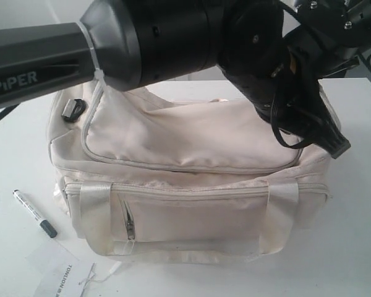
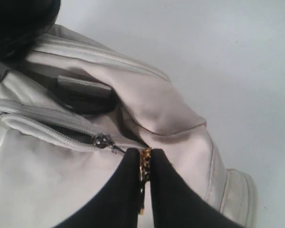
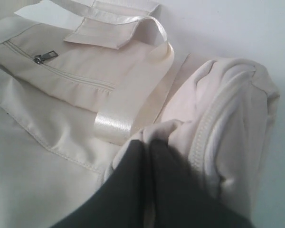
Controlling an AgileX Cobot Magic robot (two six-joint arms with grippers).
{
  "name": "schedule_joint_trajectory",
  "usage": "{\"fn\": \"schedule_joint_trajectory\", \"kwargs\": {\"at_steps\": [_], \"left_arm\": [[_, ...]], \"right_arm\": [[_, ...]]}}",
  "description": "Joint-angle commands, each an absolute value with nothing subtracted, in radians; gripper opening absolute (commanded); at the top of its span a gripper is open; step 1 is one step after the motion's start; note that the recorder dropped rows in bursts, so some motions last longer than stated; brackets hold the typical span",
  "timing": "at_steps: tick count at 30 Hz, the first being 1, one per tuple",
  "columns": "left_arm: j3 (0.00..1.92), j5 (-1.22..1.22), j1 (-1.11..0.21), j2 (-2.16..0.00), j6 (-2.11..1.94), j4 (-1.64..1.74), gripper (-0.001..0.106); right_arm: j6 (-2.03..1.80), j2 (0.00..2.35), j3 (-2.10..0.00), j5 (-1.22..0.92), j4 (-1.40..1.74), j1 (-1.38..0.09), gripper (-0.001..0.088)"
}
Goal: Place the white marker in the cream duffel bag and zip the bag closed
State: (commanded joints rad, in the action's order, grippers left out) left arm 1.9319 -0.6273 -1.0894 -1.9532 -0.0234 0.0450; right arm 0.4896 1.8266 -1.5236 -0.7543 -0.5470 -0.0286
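my left gripper [image 2: 143,156]: pressed together beside the zipper slider [image 2: 102,140] of the cream duffel bag [image 1: 191,142] | my right gripper [image 3: 145,143]: pinching fabric at the bag's end | white marker [image 1: 34,213]: on the table [image 1: 352,235], off the bag's front corner, not touching

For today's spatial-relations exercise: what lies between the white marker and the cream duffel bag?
In the exterior view, only bare table separates the white marker from the cream duffel bag.

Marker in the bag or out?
Out. The white marker lies on the table, left of the cream duffel bag in the exterior view, apart from it.
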Motion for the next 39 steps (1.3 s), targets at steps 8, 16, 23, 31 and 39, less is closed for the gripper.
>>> {"fn": "schedule_joint_trajectory", "kwargs": {"at_steps": [8, 16, 23, 31, 39], "left_arm": [[1.932, -0.648, -1.089, -1.929, -0.023, 0.045, 0.000], [1.932, -0.659, -1.112, -1.916, -0.019, 0.071, 0.000], [1.932, -0.688, -1.124, -1.914, -0.018, 0.090, 0.000], [1.932, -0.708, -1.142, -1.902, 0.000, 0.095, 0.000], [1.932, -0.760, -1.150, -1.888, 0.000, 0.095, 0.000]], "right_arm": [[0.490, 1.827, -1.524, -0.757, -0.545, -0.029, 0.0000], [0.490, 1.827, -1.524, -0.755, -0.545, -0.029, 0.0000], [0.485, 1.827, -1.524, -0.755, -0.545, -0.024, 0.0000], [0.485, 1.827, -1.524, -0.769, -0.543, -0.003, 0.0000], [0.485, 1.827, -1.524, -0.776, -0.543, 0.001, 0.0000]]}}
